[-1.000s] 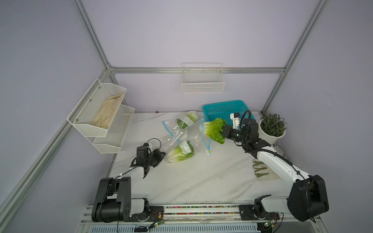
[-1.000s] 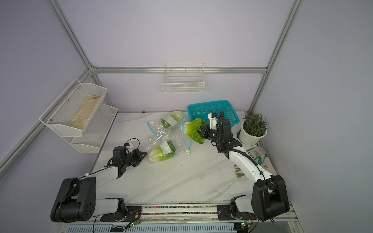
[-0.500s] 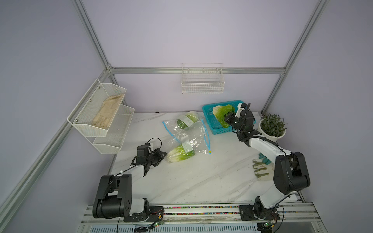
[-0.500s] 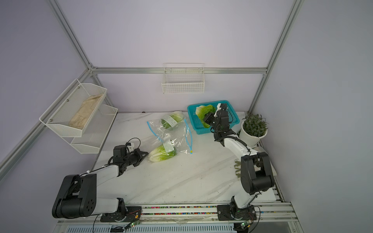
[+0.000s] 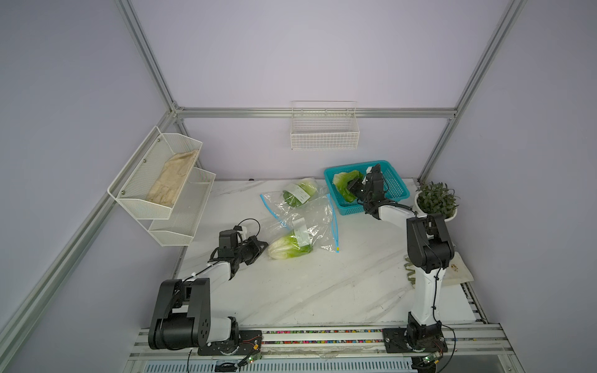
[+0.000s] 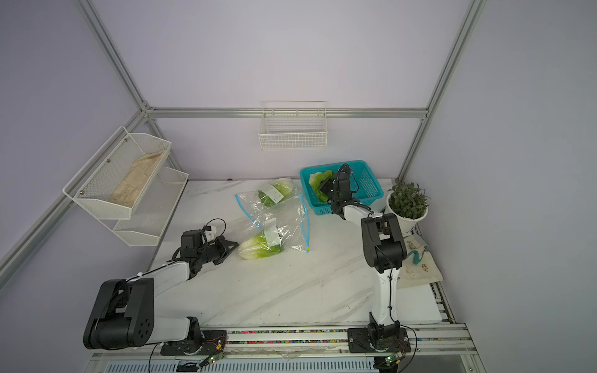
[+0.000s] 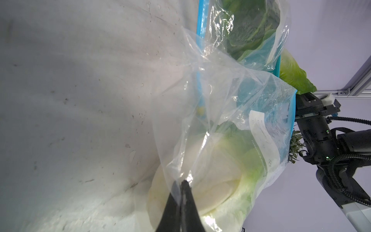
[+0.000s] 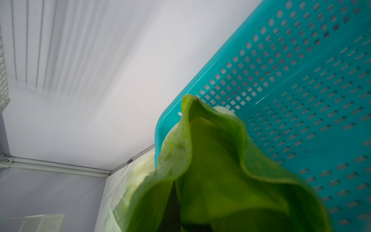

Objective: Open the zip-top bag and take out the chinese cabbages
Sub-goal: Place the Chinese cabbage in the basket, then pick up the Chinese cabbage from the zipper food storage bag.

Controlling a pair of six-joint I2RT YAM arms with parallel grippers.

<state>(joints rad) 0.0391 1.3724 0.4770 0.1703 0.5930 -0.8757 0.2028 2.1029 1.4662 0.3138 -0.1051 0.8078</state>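
**A:** Entry one, right claw (image 5: 353,188)?

**B:** Closed on a leaf of the light-green cabbage (image 5: 343,183), over the teal basket (image 5: 394,187), at the corner nearest the bags. Whether the head touches the basket floor: cannot tell.

**A:** Handling note?

**B:** Judged: lower until the head rests well inside the rim, then let go. Dropped at the rim, it may tip out onto the bench (image 5: 323,290).

**A:** Entry two, left claw (image 7: 181,183)?

**B:** Closed, pinching the clear film of the zip-top bag (image 7: 200,112) at the end away from the blue zip strip (image 5: 334,222), just beside the white base of the pale cabbage (image 5: 289,250).

**A:** Stock not yet out?

**B:** Two. The pale cabbage, mid-bench, in that bag. The darker cabbage (image 5: 297,195), in plastic behind it, toward the back wall.

**A:** Clearances?

**B:** The bag film lies just beside the basket's wall. The potted plant (image 5: 436,200) stands near the basket's other side, close to the right arm. Advised: lift straight up to clear the rim before swinging back. The bench nearest the arms' bases is open.
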